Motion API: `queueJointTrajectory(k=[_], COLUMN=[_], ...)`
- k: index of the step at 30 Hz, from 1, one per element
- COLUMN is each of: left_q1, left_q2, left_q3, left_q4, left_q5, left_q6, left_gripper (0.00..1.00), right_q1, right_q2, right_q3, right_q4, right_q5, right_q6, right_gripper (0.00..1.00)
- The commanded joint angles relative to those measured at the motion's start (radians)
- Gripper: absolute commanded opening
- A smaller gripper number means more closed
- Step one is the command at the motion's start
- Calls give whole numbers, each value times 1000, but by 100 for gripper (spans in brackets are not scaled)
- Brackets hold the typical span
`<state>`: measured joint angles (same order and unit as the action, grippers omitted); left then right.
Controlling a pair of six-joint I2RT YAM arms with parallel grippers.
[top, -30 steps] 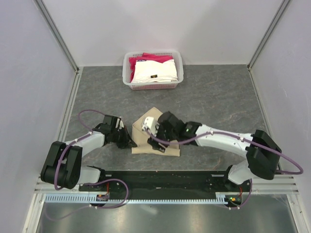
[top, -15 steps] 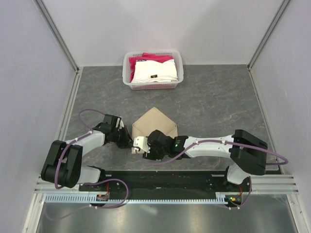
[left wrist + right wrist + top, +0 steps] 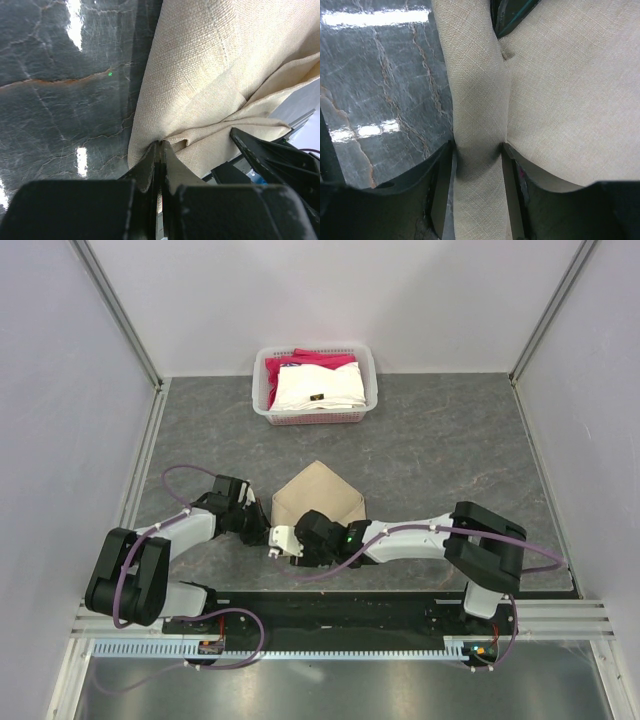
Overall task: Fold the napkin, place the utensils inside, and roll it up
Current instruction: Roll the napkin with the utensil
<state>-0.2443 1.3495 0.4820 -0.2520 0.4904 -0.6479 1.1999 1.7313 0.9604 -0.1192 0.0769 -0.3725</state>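
The tan napkin (image 3: 320, 498) lies folded into a pointed shape at the table's middle. My left gripper (image 3: 263, 534) sits at its near left corner, shut on a puckered edge of the cloth (image 3: 161, 144). My right gripper (image 3: 280, 542) is right beside it. In the right wrist view its fingers (image 3: 504, 155) press on both sides of a rolled band of the napkin (image 3: 475, 100). The left gripper's dark tips (image 3: 512, 15) show at the top of that view. The right gripper's finger (image 3: 260, 150) shows in the left wrist view. The utensils are hidden.
A white basket (image 3: 262, 390) at the back holds a white folded cloth (image 3: 318, 388) and a pink-red one (image 3: 325, 361). Grey walls stand on both sides. The black rail (image 3: 330, 605) with the arm bases runs along the near edge.
My right gripper came down and turned at the napkin's near left corner, and its jaws narrowed onto the rolled band. The napkin's near part went mostly out of sight under my right arm. The left gripper stayed put.
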Motion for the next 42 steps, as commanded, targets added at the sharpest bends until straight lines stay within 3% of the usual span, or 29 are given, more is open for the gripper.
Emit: queueJointTrajectory(k=[1,8,12,16,19,22,28,32,36,42], left_q1=[-3,-3,-3,0,16,25,26,23,22,13], left_q2=[17,13,-1,-64,-107,-156,-205,-237,-245,-239], left_q3=[13,15,29,75,96,95,58,27,-26,-77], left_q4=[-15,0,17,-38,-102,-142,-138,-69,5,117], left_q5=[-38,-16,14,-56,-128,-180,-188,-104,-47,42], left_q6=[53,56,59,70,70,64,57,56,41,22], left_gripper=[2,2,3,38,55,64,70,73,82,84], right_q1=[0,-20,-45,-82,-115,-148,-233,-287,-322,-350], right_q2=[34,80,140,185,214,237,264,322,381,464], right_q3=[43,72,127,182,222,264,346,417,448,448], right_q4=[18,-52,-152,-258,-341,-416,-530,-617,-671,-683], right_q5=[20,-45,-143,-262,-348,-407,-584,-661,-781,-913], right_q6=[-31,-28,-19,12,30,46,93,115,130,155], right_gripper=[51,41,26,21,19,18,16,14,15,15])
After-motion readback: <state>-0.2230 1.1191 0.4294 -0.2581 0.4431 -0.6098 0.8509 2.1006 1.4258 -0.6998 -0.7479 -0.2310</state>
